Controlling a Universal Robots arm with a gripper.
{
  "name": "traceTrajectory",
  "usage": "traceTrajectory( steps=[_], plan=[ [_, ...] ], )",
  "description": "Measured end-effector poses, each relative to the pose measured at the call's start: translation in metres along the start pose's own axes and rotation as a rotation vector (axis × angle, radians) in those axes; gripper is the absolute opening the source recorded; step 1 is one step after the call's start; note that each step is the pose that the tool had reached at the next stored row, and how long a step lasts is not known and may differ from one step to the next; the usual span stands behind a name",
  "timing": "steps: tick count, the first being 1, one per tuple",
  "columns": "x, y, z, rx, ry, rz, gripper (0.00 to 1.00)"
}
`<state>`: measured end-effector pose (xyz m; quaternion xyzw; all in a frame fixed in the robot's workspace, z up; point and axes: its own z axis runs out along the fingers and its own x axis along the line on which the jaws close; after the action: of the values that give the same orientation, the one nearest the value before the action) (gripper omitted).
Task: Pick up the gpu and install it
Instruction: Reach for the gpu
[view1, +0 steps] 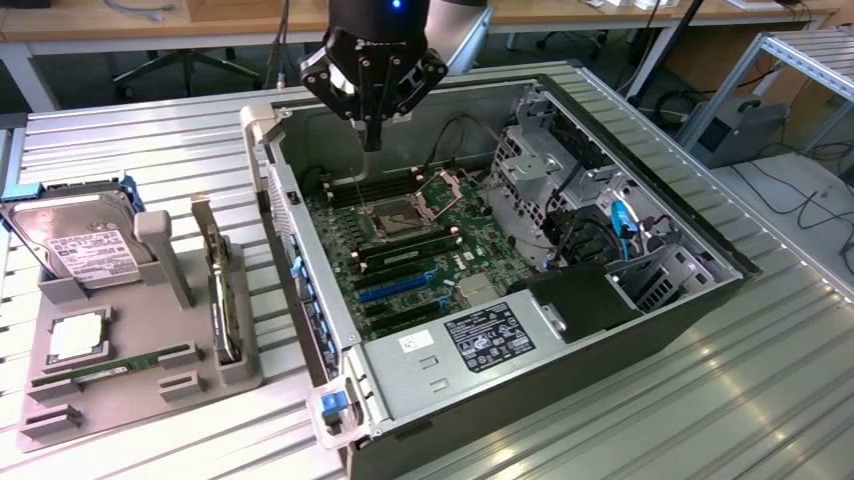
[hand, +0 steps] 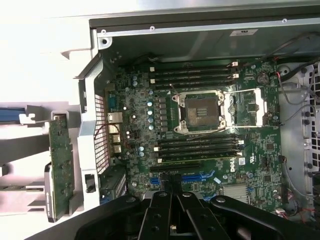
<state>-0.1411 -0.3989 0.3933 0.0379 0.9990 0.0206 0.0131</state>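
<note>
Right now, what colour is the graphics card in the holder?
Dark green; the wrist view shows the graphics card best.

Ribbed metal table (view1: 747, 400) — wooden desk (view1: 80, 25) behind, cable-strewn floor (view1: 801, 195).

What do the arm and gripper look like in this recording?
The gripper is matte black: a rounded body with hinged link bars tapering into two slim black jaws. Small round pivot bolts dot the linkage in the wrist view. A blue light glows on the black wrist above it, beside a pale grey arm segment.
</note>
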Motion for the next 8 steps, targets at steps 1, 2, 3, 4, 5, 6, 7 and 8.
traceTrajectory(
  steps=[1,2,3,4,5,6,7,8],
  plan=[
    [0.0002,0.0000,0.0000,0.0000,0.0000,0.000,0.11],
    [0.0004,0.0000,0.0000,0.0000,0.0000,0.000,0.11],
    [0.0031,-0.0002,-0.0001,0.0000,0.0000,0.000,0.11],
    [0.0054,-0.0004,-0.0002,0.0002,0.0000,0.000,0.11],
    [0.0056,-0.0004,-0.0002,0.0002,0.0000,0.000,0.11],
    [0.0057,-0.0004,-0.0001,0.0002,0.0000,0.000,0.11],
    [0.0059,-0.0004,-0.0002,0.0003,0.0000,0.000,0.11],
    [0.0061,-0.0005,-0.0002,0.0004,0.0000,0.000,0.11]
  ],
)
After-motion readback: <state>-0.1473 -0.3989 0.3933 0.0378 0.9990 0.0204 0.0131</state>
